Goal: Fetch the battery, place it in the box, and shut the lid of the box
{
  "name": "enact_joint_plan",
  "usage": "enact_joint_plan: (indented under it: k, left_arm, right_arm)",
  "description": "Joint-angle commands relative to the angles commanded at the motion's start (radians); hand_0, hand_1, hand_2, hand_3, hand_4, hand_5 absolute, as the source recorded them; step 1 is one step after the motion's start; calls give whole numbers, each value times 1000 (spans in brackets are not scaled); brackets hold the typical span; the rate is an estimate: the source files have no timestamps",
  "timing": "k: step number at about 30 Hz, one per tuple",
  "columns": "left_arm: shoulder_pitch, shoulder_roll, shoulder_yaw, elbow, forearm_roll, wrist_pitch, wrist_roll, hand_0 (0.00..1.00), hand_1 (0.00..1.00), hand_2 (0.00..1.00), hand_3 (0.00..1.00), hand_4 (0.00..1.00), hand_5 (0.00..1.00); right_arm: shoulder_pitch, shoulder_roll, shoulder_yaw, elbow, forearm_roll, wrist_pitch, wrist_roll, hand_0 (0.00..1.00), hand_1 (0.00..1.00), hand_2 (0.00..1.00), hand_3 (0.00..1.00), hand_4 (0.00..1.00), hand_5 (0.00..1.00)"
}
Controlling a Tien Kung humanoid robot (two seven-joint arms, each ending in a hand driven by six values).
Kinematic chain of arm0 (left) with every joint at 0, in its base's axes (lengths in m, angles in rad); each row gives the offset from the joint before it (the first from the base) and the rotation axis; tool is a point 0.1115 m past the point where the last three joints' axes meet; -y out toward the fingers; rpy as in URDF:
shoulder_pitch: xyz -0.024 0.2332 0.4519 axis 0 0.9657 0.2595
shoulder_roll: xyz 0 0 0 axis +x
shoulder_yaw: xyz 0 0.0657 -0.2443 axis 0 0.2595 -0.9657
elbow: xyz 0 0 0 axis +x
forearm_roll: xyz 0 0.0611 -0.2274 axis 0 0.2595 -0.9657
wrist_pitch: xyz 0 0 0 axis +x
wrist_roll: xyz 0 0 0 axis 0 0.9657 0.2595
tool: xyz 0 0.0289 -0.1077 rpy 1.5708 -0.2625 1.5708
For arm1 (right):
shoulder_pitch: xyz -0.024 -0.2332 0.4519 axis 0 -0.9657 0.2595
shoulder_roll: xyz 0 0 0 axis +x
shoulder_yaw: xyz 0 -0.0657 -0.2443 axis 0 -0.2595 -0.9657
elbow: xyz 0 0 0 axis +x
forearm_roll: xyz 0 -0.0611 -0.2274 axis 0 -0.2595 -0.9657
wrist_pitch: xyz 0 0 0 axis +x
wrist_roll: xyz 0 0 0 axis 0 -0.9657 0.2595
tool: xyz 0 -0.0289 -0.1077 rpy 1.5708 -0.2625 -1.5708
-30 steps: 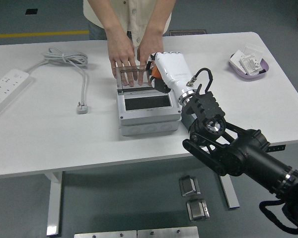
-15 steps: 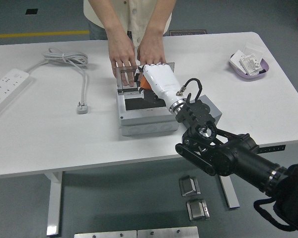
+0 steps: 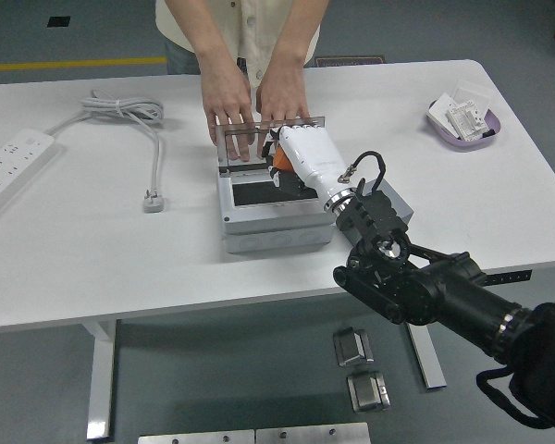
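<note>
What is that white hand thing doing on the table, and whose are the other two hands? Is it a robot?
Yes, it is a robot. The camera sits high on the robot and looks down over a white table. The black arm from the right ends in a white robot hand with five fingers. It reaches over an open grey box and seems to hold something orange, perhaps the battery, mostly hidden. A person stands across the table. The person's hands press flat behind the box's clear lid, which stands upright. Also on the table: a white power strip with its cable, and a purple dish holding small packets.
</note>
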Motion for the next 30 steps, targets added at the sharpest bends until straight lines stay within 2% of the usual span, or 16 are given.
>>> enact_joint_plan:
  k: [12,26,27,30]
  left_arm:
    - [-2,-1,0,0,3,-1,0,719,800,827,937,953,733]
    - [-3,-3,3,0,1,0,-1,719,800,827,937,953,733]
    - [-4,-3,3,0,1,0,-1,719,801,827,937,951,732]
    - [-4,-4,4,0,0,0,0,719,801,827,937,951,732]
  right_arm:
    - [3,0,-8,-16,50,4,25,94,169,375,312,45,2]
    - [-6,0,4,-24,117,10,88,147,200,374,314,36,2]
    - [-7,0,6,-24,120,12,92,228,216,386,325,54,2]
    - [-9,0,14,-27,128,16,106,228,216,386,325,54,2]
